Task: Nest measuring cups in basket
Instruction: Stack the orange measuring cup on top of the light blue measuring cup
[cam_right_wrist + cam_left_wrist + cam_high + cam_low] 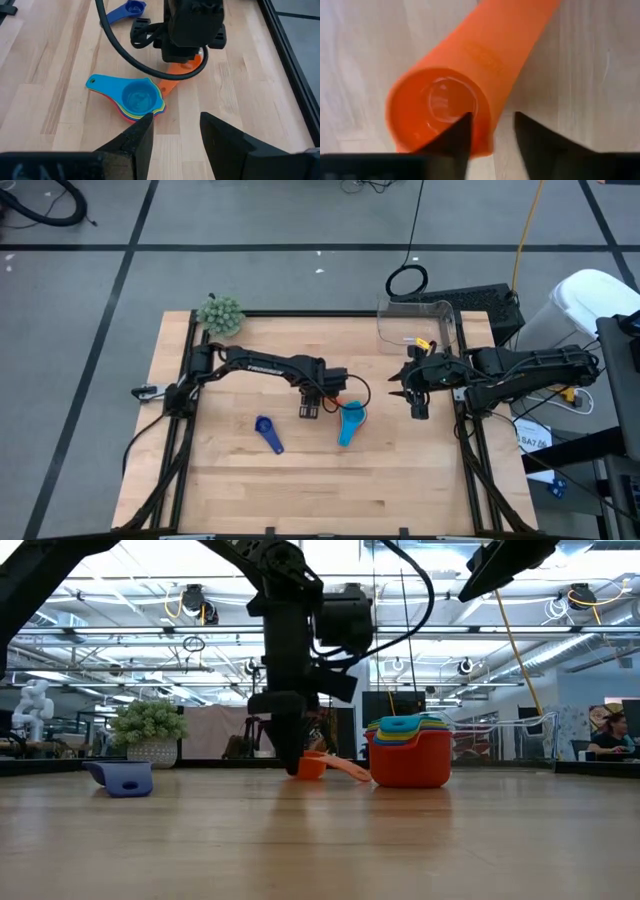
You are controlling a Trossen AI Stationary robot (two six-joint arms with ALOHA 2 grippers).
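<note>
Worktop (420,480), near to far. Blue cup (268,432) lies alone at the near left. Left gripper (492,132) stands low at the centre, its fingers (455,137) part open astride the rim of the orange cup (445,105), one inside the bowl, one outside. Just beside it sits the nested stack (137,100), light blue uppermost. Right gripper (175,130) hovers raised farther right, fingers part open and empty. Basket (420,325) stands at the far right edge; potted plant (220,313) at the far left corner.

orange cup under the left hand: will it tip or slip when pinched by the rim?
The orange cup looks like thin glossy plastic, so probably light and a bit slippery. The left hand straddles only its wall, and the long handle sits off-centre, so it may swing or tilt once lifted.
</note>
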